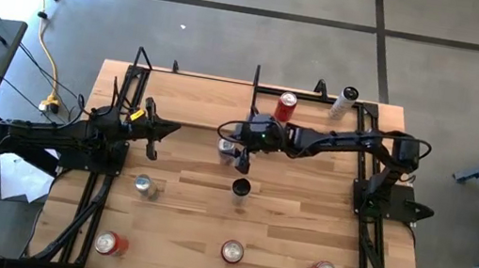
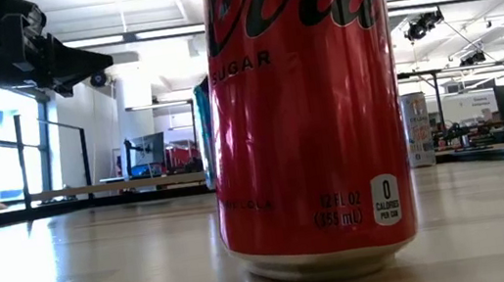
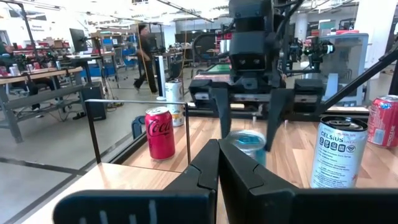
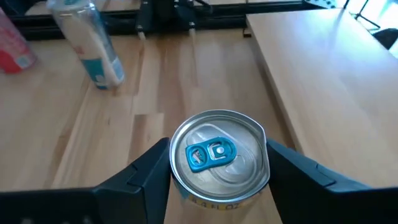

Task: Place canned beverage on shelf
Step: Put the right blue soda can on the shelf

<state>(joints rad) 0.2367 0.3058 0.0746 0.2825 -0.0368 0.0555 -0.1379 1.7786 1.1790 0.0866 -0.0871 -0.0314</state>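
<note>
A can with a silver top and a blue tab (image 4: 219,157) is held over the plank table near its middle (image 1: 227,147), and it also shows in the left wrist view (image 3: 249,146). My right gripper (image 4: 219,163) is closed on it, one finger on either side of the can's top. I see no gap to the can in the left wrist view. The pale wood shelf (image 1: 196,104) with its black frame is at the far left and shows beside the can (image 4: 323,74). My left gripper (image 1: 154,133) is shut and empty, just in front of the shelf.
A red cola can (image 1: 286,103) and a white bottle (image 1: 348,97) stand at the far edge. A black-topped white can (image 1: 241,188) and a silver can (image 1: 145,186) stand mid-table. Three red cans (image 1: 232,251) line the near edge. A person walks in the room beyond (image 3: 144,56).
</note>
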